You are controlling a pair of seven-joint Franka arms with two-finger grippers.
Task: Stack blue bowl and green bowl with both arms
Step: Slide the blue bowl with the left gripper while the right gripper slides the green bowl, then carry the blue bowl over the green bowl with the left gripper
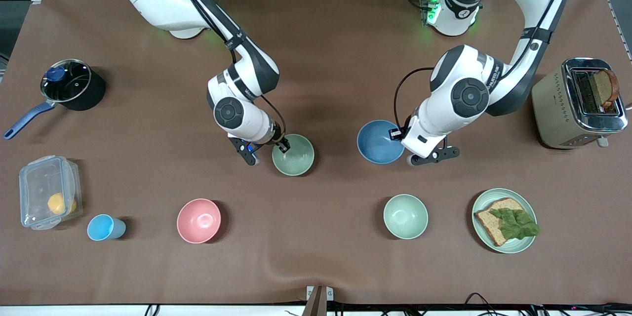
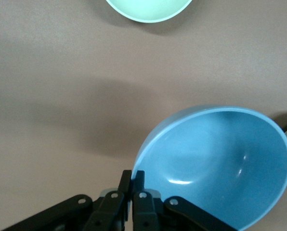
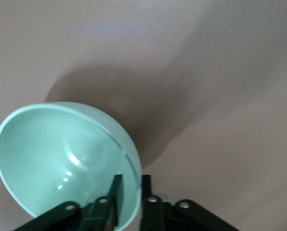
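left hand pinching bowl rim, right hand opening, bowls apart, blue one held above desk

right hand (image 3: 129, 192) opening around green bowl (image 1: 293, 154) rim; left hand (image 2: 132, 185) shut on blue bowl (image 1: 379, 141) rim. bowls side by side mid-desk, prob. slightly tilted.

Little can be read. The left arm (image 1: 486, 84) carries a line of dark lettering along its white link, too small to make out. The toaster (image 1: 577, 103) bears a tiny mark on its side, also unreadable. The right arm also shows small dark lettering along its white link.
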